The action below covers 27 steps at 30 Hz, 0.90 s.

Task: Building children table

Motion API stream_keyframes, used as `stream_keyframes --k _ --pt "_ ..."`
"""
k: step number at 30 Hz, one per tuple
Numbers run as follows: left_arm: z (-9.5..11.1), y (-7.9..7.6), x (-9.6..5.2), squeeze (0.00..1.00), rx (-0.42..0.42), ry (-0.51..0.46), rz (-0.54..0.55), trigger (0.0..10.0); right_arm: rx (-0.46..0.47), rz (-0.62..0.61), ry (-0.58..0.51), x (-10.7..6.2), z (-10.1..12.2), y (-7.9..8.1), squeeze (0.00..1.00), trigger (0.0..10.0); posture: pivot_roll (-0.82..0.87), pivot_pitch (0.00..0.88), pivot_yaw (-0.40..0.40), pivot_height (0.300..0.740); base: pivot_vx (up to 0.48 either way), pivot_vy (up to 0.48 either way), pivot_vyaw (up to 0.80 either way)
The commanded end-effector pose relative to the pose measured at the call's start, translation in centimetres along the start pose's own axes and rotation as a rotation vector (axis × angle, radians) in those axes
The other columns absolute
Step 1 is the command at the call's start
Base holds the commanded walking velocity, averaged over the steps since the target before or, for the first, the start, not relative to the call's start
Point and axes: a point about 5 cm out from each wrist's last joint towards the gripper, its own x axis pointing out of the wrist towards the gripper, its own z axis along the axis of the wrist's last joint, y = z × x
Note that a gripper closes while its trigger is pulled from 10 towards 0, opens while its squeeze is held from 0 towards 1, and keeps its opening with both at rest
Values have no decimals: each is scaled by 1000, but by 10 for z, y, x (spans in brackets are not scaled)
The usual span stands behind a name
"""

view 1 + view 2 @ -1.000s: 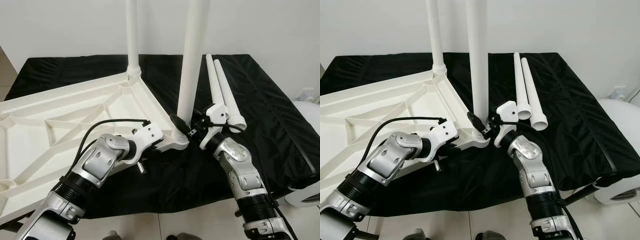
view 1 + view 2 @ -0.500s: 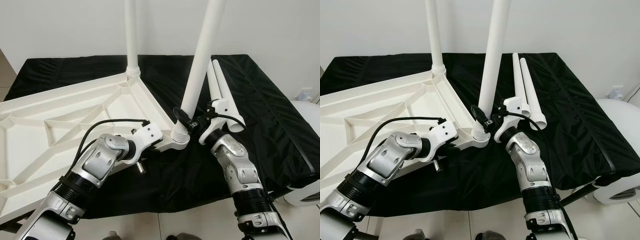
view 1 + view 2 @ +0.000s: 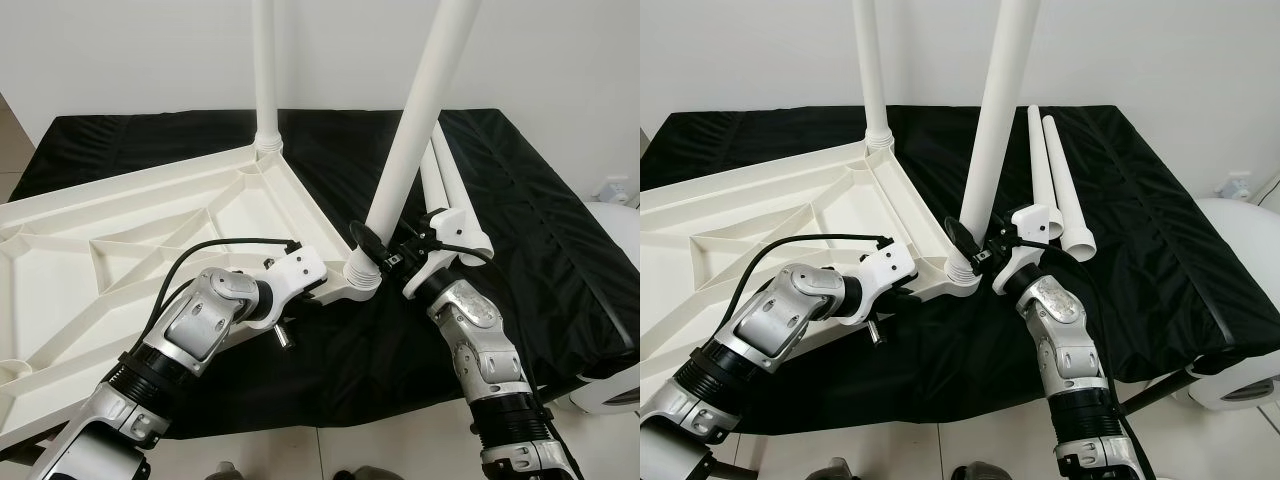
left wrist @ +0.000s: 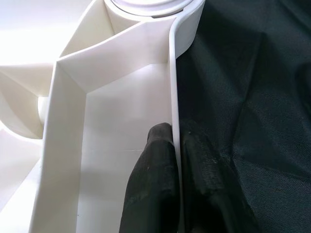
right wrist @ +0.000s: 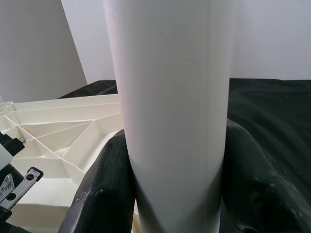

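Observation:
A white plastic tabletop [image 3: 150,250] lies upside down on the black-covered table, ribs up. One white leg [image 3: 266,70] stands upright in its far corner socket. A second white leg [image 3: 415,140] sits in the near corner socket [image 3: 360,280] and leans to the right. My right gripper [image 3: 375,252] is shut on this leg just above the socket; its black fingers [image 5: 102,194] hug the tube [image 5: 175,121]. My left gripper [image 4: 177,160] is shut on the tabletop's rim [image 4: 174,87] beside that corner.
Two loose white legs [image 3: 1060,190] lie side by side on the black cloth [image 3: 520,220] at the back right. A white round object [image 3: 1240,370] stands off the table's right edge. Tiled floor runs along the near side.
The leg in the near corner has tipped from upright to leaning right, with my right gripper still on it. The left arm has stayed put.

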Motion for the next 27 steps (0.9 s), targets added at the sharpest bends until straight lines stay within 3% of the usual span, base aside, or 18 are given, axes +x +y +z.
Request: stream_keyframes --k 1,16,27 --pt "18 5 -6 0 67 -51 44 10000 100 62 313 -19 -66 23 0 10000 27 28 -12 740 0 0 0" --pt "19 5 -8 0 67 -52 49 10000 89 -24 263 -9 -61 28 0 10000 33 30 -19 740 0 0 0" --pt "21 5 -11 0 65 -58 54 10000 87 -199 153 2 -51 40 0 10000 41 51 -24 740 0 0 0"
